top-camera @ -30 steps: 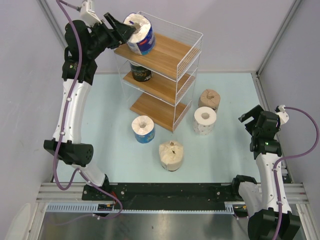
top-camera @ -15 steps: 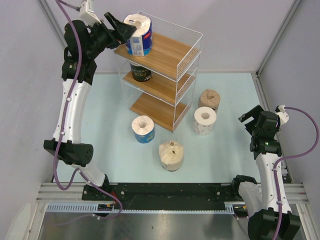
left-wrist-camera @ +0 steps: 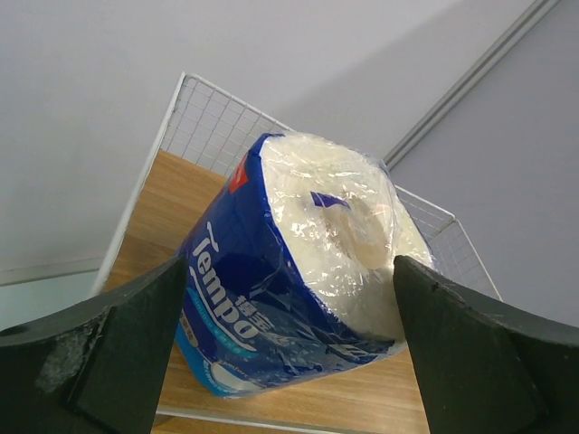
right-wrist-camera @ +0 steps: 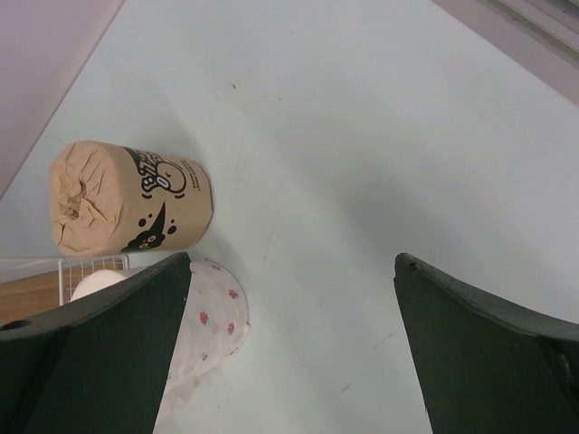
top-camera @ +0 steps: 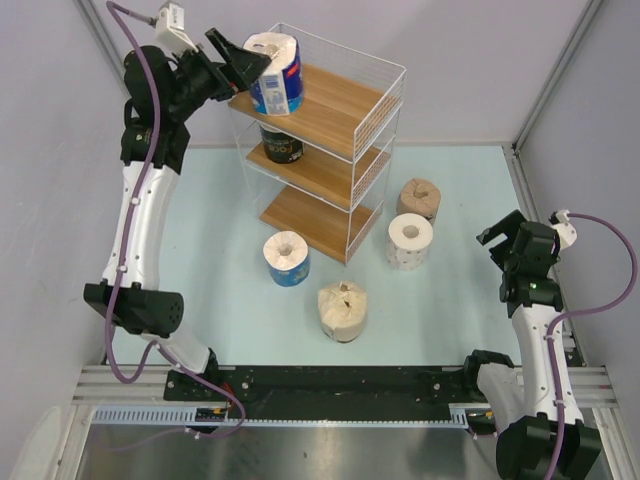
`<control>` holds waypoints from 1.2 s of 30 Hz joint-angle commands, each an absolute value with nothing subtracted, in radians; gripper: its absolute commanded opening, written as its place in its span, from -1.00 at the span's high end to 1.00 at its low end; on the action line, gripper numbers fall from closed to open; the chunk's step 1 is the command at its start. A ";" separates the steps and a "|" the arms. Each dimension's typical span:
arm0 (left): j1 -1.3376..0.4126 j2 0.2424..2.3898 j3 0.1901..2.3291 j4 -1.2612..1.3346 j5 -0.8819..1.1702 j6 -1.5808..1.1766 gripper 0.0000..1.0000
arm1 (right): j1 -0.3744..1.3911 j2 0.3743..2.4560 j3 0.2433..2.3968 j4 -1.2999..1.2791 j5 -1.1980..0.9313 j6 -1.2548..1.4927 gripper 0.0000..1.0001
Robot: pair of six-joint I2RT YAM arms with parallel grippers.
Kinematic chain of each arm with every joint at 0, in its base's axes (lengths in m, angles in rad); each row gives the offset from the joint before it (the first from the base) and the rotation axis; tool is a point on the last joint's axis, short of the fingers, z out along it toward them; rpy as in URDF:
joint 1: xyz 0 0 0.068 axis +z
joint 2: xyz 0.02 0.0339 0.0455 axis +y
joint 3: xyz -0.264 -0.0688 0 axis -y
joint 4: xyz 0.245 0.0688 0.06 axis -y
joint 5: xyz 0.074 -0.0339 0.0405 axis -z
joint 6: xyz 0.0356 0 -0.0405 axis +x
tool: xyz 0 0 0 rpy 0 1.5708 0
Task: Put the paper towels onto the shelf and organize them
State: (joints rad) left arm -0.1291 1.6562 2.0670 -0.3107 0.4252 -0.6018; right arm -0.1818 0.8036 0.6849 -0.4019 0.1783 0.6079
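1. As seen from above, 6 paper towels show. 2 are on the 1 shelf (top-camera: 340, 110): the top blue roll (top-camera: 275, 72) on its top board and the dark roll (top-camera: 281, 142) 1 tier down. 4 stand on the table (top-camera: 440, 300): the lower blue roll (top-camera: 287, 258), cream roll (top-camera: 342, 311), dotted roll (top-camera: 410, 241) and tan roll (top-camera: 417, 199).
2. The left arm reaches high to the top tier; the right arm stands folded at the right.
3. The left gripper (top-camera: 255, 65) is spread wide, flanking the top blue roll without clamping it. The right gripper (top-camera: 498, 232) gapes wide, holding nothing.

Plain grey walls (top-camera: 480, 60) enclose a pale blue tabletop (top-camera: 440, 320).
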 commanded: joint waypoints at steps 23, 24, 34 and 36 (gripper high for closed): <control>-0.066 1.247 1.646 -0.141 0.503 -0.569 -1.00 | -0.192 0.811 0.703 -0.393 0.187 0.575 -0.99; -0.067 1.224 1.617 -0.152 0.502 -0.563 -1.00 | -0.192 0.813 0.703 -0.384 0.186 0.575 -0.99; -0.072 0.945 0.924 -0.055 0.465 -0.715 -1.00 | -0.193 0.857 0.701 -0.356 0.164 0.604 -0.99; -0.081 0.919 0.855 -0.049 0.434 -0.729 -1.00 | -0.190 0.861 0.703 -0.354 0.163 0.610 -0.99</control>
State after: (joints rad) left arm -0.0742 0.9356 0.9920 -0.0803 0.4808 -0.6590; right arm -0.1917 0.8509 0.6849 -0.3916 0.1734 0.5999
